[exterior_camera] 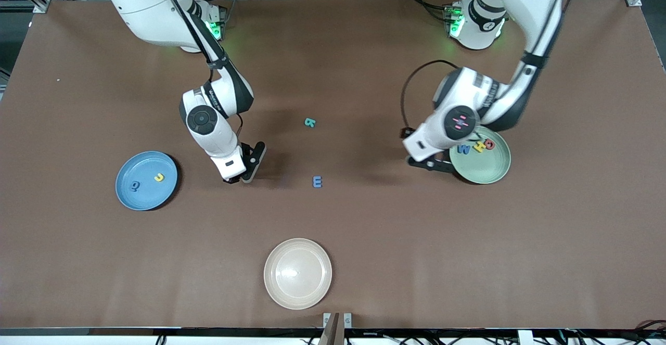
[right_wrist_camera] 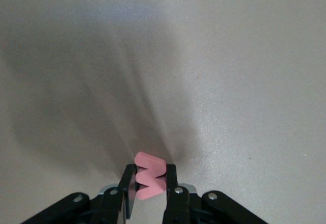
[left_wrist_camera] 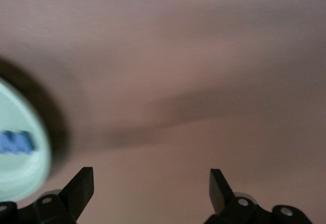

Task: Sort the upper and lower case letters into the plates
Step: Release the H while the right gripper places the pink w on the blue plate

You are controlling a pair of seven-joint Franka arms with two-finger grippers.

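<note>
Brown tabletop is lying under my right gripper, which is pinching a small pink foam w (barely); it could be slipping out, while my left gripper is gaping empty beside the mint green plate

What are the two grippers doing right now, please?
Left gripper: open, empty, beside the green plate.
Right gripper: shut on a pink letter.

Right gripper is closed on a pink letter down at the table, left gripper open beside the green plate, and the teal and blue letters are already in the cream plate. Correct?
Not quite: the cream plate holds nothing. The teal letter and blue letter lie on the bare table, as the front view shows. The right gripper does grip the pink letter, and the left gripper is open beside the green plate.
</note>
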